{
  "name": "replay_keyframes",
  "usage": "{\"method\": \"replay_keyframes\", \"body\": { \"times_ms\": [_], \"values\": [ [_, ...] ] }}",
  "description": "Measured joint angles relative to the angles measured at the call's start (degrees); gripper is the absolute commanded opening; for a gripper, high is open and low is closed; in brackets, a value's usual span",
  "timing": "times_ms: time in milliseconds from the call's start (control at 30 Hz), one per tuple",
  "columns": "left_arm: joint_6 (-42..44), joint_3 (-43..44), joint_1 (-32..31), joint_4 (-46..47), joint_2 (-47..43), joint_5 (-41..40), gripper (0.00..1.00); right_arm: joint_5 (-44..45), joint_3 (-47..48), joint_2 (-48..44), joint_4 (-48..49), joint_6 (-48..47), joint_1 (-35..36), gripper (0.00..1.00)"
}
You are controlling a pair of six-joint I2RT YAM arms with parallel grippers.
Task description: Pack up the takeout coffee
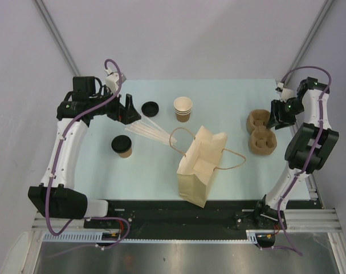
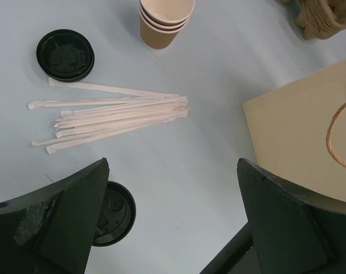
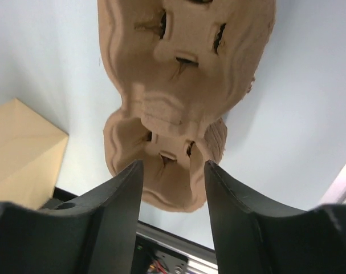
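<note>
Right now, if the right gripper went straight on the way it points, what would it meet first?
The right gripper would likely meet the cup carrier first. It fills the wrist view ahead, and its near end shows between the open fingers. How far off it is stays unclear.

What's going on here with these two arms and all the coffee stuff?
Two robot arms are set up to pack a takeout coffee, but neither holds anything yet. The left gripper hangs open above the table, with the lidded takeout coffee close by. The right gripper is open over a pulp cup carrier. The paper bag stands open in the middle. A loose lid, stacked cups and wrapped straws lie nearby.
</note>
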Motion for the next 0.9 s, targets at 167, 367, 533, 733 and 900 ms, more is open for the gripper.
{"method": "replay_keyframes", "body": {
  "times_ms": [167, 367, 533, 733, 900],
  "values": [
    [0.04, 0.13, -0.09, -0.04, 0.0, 0.02, 0.99, 0.04, -2.38, -4.13, -1.84, -7.93, 0.63, 0.47],
    [0.07, 0.44, -0.46, -0.22, 0.0, 0.02, 0.99, 3.56, -14.47, -15.76, -3.15, -17.73, 9.44, 0.46],
    [0.07, 0.7, -0.76, -0.42, 0.0, 0.04, 1.0, 6.69, -18.84, -17.4, -3.15, -22.03, 15.82, 0.49],
    [0.07, 0.79, -1.03, -0.44, 0.0, 0.04, 1.0, 10.16, -21.07, -17.33, -2.49, -24.92, 16.63, 0.49],
    [0.09, 0.79, -1.05, -0.44, 0.0, 0.02, 1.0, 11.93, -21.75, -16.61, -1.57, -25.83, 16.76, 0.46]
  ]
}}
